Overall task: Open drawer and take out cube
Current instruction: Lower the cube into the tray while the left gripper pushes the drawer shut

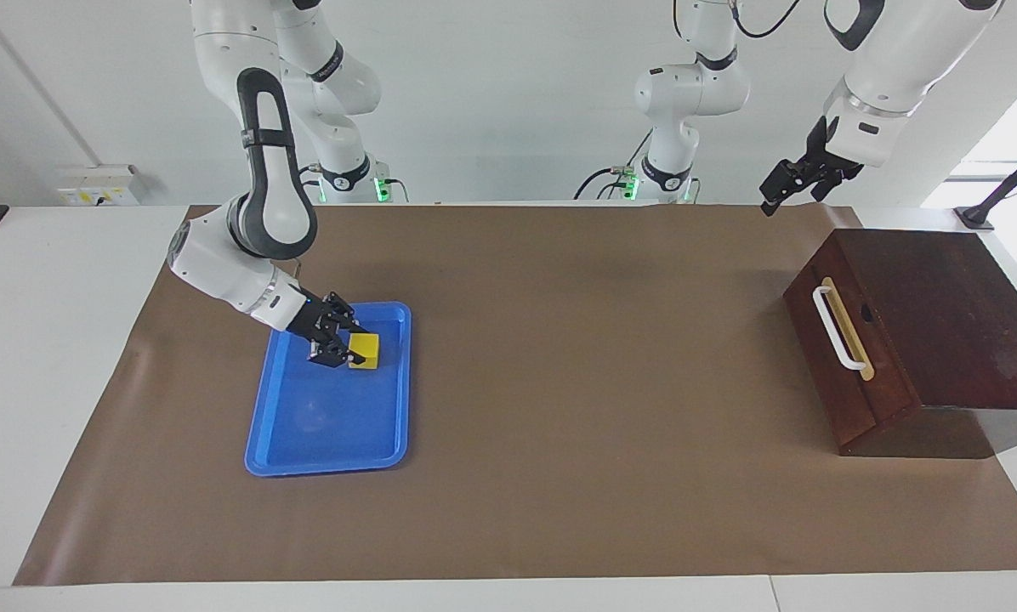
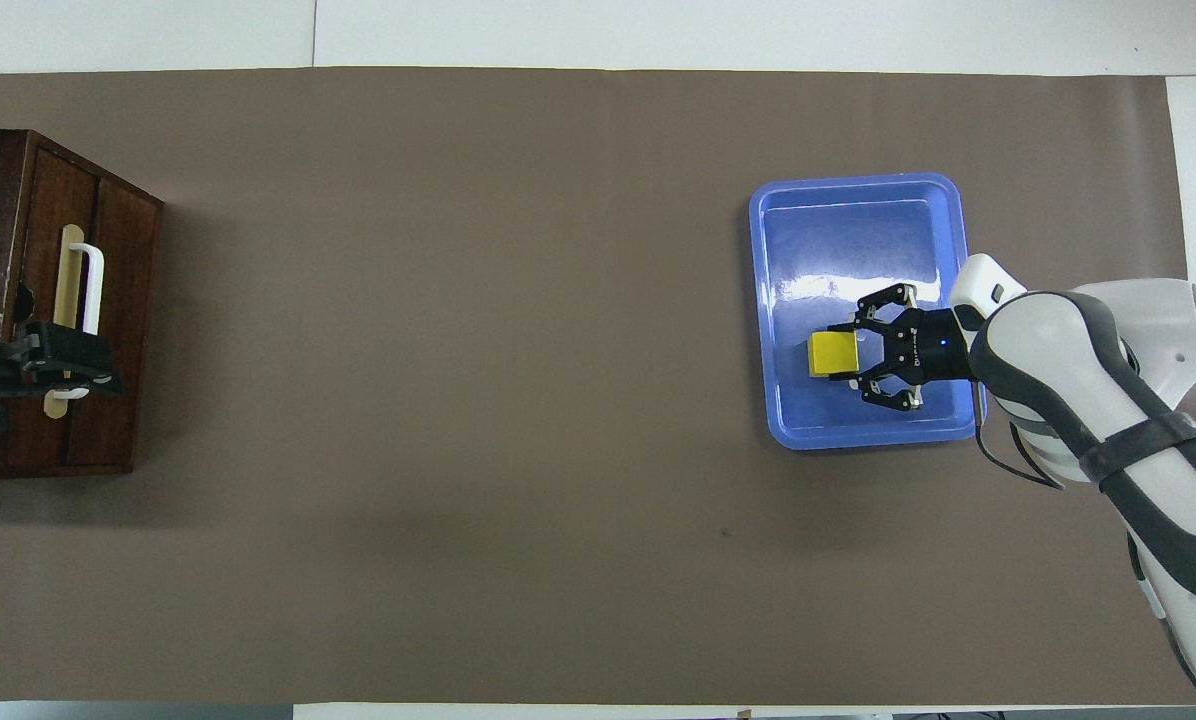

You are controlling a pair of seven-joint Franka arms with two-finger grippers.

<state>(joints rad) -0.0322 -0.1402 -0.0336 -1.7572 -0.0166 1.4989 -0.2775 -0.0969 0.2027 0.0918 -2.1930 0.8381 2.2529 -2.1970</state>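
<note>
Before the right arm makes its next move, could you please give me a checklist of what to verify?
1. Right claw shut on the cube: ok.
2. Cube within the blue tray's rim: ok.
3. Cube resting on the tray floor: cannot tell.
4. Left claw open, empty, raised above the drawer: ok.
5. Drawer pushed in flush with its box: ok.
</note>
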